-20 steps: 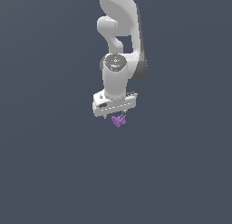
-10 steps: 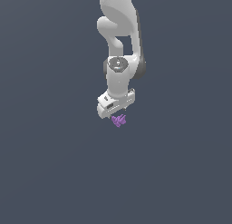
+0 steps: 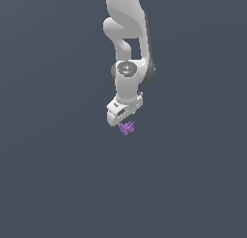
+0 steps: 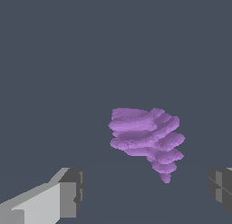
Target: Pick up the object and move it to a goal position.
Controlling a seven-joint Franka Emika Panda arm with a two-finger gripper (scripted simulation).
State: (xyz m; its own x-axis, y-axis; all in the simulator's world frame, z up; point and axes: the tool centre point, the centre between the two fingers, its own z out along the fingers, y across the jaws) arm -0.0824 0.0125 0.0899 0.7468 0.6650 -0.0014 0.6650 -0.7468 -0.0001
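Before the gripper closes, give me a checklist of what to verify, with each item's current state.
1. Gripper open: ok, both fingers stand wide apart in the wrist view.
2. Purple lump between the fingers: ok, it sits inside the gap, about midway.
3. Fingers clear of the lump: ok, neither touches it.
4. Gripper low enough to grasp: cannot tell; the exterior view shows the gripper right above the lump.
5. Goal position visible: not ok, no marker appears.

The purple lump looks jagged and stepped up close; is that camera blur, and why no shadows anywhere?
Wrist view: the purple lump has crisp, layered edges, no blur. Exterior view: flat, even light on the white gripper; no cast shadow or glare visible; it's a simulator render.
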